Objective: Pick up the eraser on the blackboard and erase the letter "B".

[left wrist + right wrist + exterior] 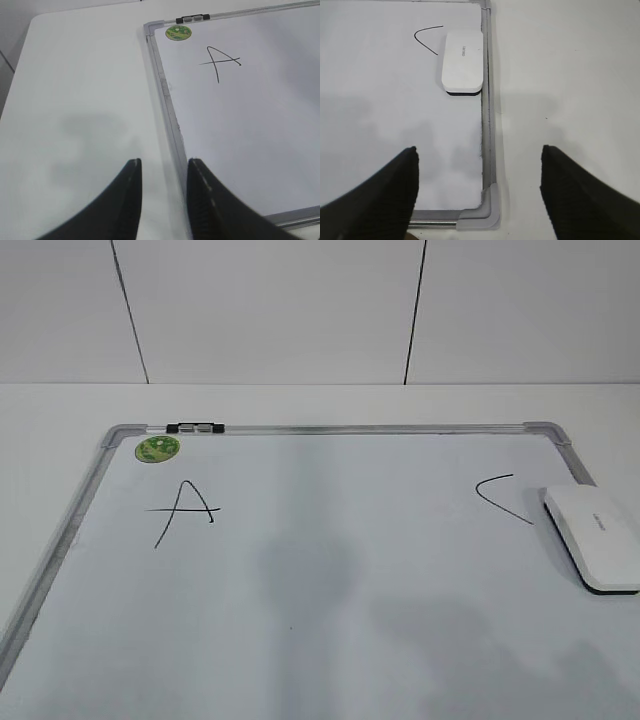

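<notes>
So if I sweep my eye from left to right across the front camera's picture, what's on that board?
Green round magnet → black clip on the top frame → letter "A", though it overlaps the clip sideways → open-angled "C" → eraser by the right edge of the blackboard. No "B" shows between them.

Eraser (pixel 593 537) on the blackboard (pixel 300 428) by its right edge, "C" (pixel 502 497) just left, "A" (pixel 182 510) far left (magnet (pixel 157 448) behind it)
</notes>
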Robot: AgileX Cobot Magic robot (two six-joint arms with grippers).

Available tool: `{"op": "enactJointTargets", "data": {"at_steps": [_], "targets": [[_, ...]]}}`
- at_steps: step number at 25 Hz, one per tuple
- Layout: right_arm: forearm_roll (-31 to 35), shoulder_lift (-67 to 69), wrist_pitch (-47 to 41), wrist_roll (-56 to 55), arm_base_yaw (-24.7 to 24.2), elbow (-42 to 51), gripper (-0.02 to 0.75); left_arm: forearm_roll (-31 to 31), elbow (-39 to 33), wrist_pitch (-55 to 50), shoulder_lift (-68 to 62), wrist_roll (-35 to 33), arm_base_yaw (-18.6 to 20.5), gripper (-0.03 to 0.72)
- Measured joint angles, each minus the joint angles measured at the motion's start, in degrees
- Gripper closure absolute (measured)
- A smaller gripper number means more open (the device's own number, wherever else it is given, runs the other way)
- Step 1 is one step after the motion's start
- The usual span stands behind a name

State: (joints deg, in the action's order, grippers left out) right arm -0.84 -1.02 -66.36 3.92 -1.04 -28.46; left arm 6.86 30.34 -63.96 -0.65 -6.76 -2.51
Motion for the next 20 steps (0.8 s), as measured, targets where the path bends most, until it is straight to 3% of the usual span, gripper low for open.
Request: {"op": "enactJointTargets", "data": {"at_steps": [20], "targets": [[-0.1, 0.0, 0.0, 0.0, 0.0, 0.0, 0.153, 0.36, 0.0, 0.0, 0.0, 0.0, 0.11, 0.453]]}}
